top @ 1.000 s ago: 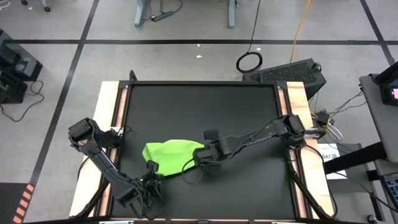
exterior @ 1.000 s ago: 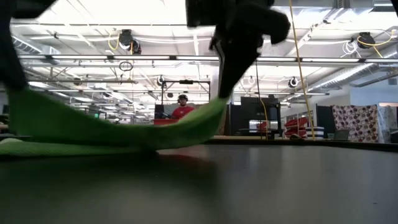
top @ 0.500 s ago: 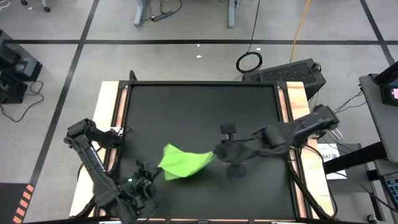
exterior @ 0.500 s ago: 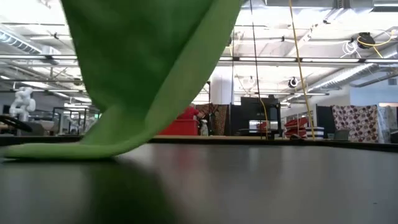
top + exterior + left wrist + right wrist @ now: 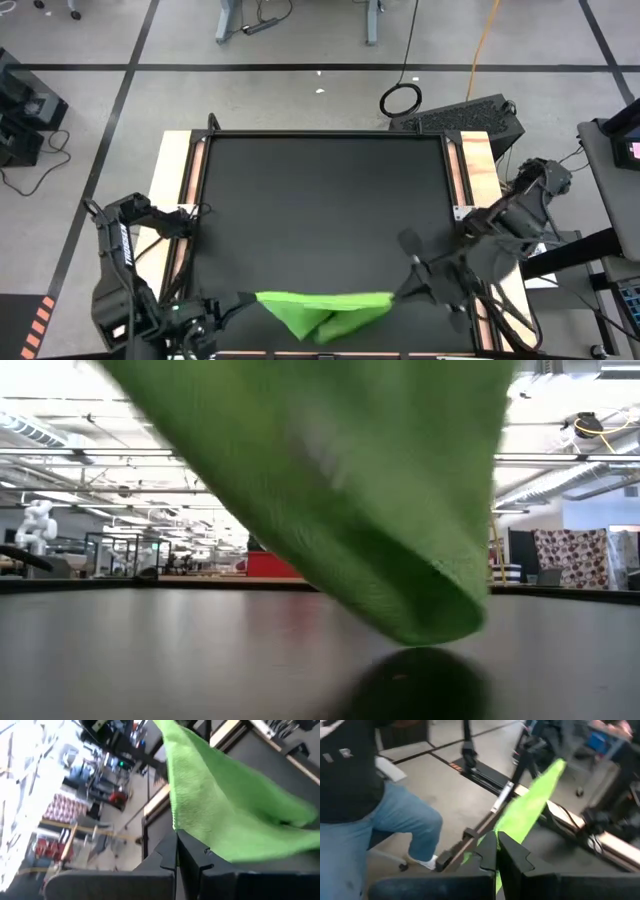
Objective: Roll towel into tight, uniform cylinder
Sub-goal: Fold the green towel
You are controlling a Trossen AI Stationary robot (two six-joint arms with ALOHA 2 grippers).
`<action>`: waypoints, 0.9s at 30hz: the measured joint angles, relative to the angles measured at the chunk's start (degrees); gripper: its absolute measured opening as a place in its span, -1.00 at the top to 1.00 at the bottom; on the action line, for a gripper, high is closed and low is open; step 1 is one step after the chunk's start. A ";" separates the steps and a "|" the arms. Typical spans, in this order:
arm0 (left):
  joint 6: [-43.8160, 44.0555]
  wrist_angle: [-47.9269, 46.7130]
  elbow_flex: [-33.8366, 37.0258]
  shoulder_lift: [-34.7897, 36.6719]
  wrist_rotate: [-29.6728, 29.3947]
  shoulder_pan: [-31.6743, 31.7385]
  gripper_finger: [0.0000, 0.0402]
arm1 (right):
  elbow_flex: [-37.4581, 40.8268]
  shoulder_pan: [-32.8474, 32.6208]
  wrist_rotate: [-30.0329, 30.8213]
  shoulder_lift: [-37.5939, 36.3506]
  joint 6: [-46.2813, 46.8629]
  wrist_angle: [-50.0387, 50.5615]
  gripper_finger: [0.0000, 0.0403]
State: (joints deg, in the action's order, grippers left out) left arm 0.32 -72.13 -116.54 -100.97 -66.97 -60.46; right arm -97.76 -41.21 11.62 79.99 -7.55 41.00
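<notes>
Near the front edge of the dark surface (image 5: 320,190), the lime-green towel (image 5: 325,308) is hanging stretched between the two arms, its long axis running side to side across the robot's front. The left tool (image 5: 243,299) is pinching one end with its fingers clenched on the cloth, and the right tool (image 5: 398,293) is gripping the opposite end just as tightly. Each wrist camera is showing green fabric (image 5: 235,815) leading away from closed fingers toward the other arm (image 5: 520,815). From table height, the towel's sagging middle (image 5: 400,550) is looking lifted clear of the surface, though that close view is too blurred to be sure nothing is touching. Neither arm is nearer than the other; the cloth is lying evenly between them. No roll is formed yet, so the towel likely is needing to be laid flat, and that depends on both ends lowering level along this same line
</notes>
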 joint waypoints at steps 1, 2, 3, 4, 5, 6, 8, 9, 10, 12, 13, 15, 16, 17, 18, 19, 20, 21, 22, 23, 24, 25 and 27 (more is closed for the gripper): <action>-2.79 2.06 -0.33 0.00 0.17 -0.02 0.97 | 0.00 -0.83 -0.01 0.00 -0.62 -0.15 1.00; -5.26 3.64 -0.54 0.00 0.30 -0.01 0.97 | 0.00 -1.64 -0.02 0.01 -1.25 -0.40 1.00; -7.69 4.96 -0.69 0.00 0.42 -0.03 0.97 | 0.00 -2.41 -0.01 0.02 -1.85 -0.71 1.00; -9.95 6.08 -0.84 0.00 0.51 -0.02 0.97 | 0.00 -3.08 0.00 0.06 -2.48 -1.09 1.00; -11.90 7.28 -0.96 0.00 0.51 -0.02 0.97 | 0.00 -3.66 0.02 0.13 -3.37 -1.52 1.00; -13.39 8.03 -1.19 0.00 0.51 -0.02 0.97 | 0.00 -4.20 0.04 0.17 -4.38 -1.96 1.00; -15.27 8.17 -1.61 0.00 0.39 -0.01 0.97 | 0.00 -5.06 1.15 0.26 -5.88 -2.24 1.00; -15.77 8.07 -1.66 0.00 -0.32 0.11 0.97 | 0.00 -5.26 2.88 0.28 -6.13 -1.90 1.00; -15.93 7.51 -1.66 0.00 -1.45 0.35 0.97 | 0.00 -5.34 5.50 0.27 -6.16 -1.06 1.00; -15.38 4.53 -1.66 0.00 -2.96 1.23 0.97 | 0.00 -5.14 11.63 0.24 -5.02 2.29 1.00; -13.79 2.37 -1.66 0.00 -3.20 2.04 0.97 | 0.00 -4.59 14.40 0.25 -3.99 4.50 1.00; -8.66 -3.38 -1.64 0.00 -3.10 4.47 0.97 | 0.02 -2.73 18.29 0.58 -1.32 8.01 1.00; -5.25 -6.76 -1.42 0.00 -2.53 5.92 0.97 | 0.02 -1.54 19.64 0.72 -0.02 9.63 1.00; -1.48 -10.32 -1.25 0.00 -1.42 7.64 0.97 | 0.02 -0.28 20.51 0.92 1.36 11.36 1.00; 2.37 -14.01 -1.20 -0.09 0.04 9.48 0.97 | 0.02 0.94 21.32 1.15 2.77 13.24 1.00; 6.28 -16.96 -1.16 -0.22 1.41 11.37 0.97 | 0.02 2.29 21.93 1.44 4.21 15.28 1.00; 8.88 -17.30 -0.71 -0.24 2.54 13.33 0.97 | 0.02 3.76 22.67 1.80 5.63 17.07 1.00; 8.87 -16.83 0.53 -0.10 3.63 15.60 0.97 | 0.02 5.35 23.31 2.29 7.15 18.96 1.00; 7.36 -16.27 1.84 0.14 5.85 17.77 0.97 | 0.02 6.96 23.99 2.84 8.59 21.02 1.00; 6.79 -15.84 2.81 0.18 7.39 19.36 0.97 | 0.02 8.63 24.45 3.52 10.00 22.93 1.00; 6.82 -16.22 3.64 0.17 8.65 21.24 0.97 | 0.02 10.42 24.55 4.33 11.18 24.64 1.00; 6.87 -16.94 4.69 0.17 9.61 23.21 0.97 | 0.02 12.12 24.58 5.25 12.30 26.23 1.00; 6.70 -16.70 7.50 0.17 11.34 27.09 0.97 | 0.02 15.41 24.61 7.16 14.12 29.02 1.00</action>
State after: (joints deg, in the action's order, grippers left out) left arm 7.02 -88.83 -109.04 -100.79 -55.63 -33.37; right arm -97.73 -25.80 36.22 87.14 6.58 70.01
